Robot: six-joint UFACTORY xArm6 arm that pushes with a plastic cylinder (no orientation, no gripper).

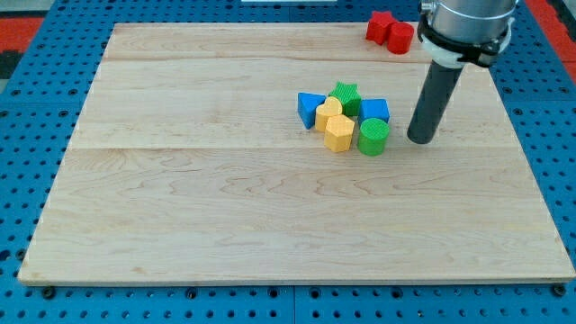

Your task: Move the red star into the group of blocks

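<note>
A red star (pixel 379 26) lies at the view's top right edge of the wooden board, touching a red cylinder (pixel 400 38). The group sits near the board's middle: a blue triangle (pixel 310 108), a green star (pixel 344 94), a blue block (pixel 375 111), a yellow block (pixel 328 113), a yellow hexagon (pixel 338 133) and a green cylinder (pixel 373 137). My tip (pixel 420 138) rests on the board just to the right of the green cylinder, well below the red star.
The wooden board (pixel 180 198) lies on a blue pegboard table (pixel 27 108). The arm's body (pixel 466 22) hangs over the top right corner.
</note>
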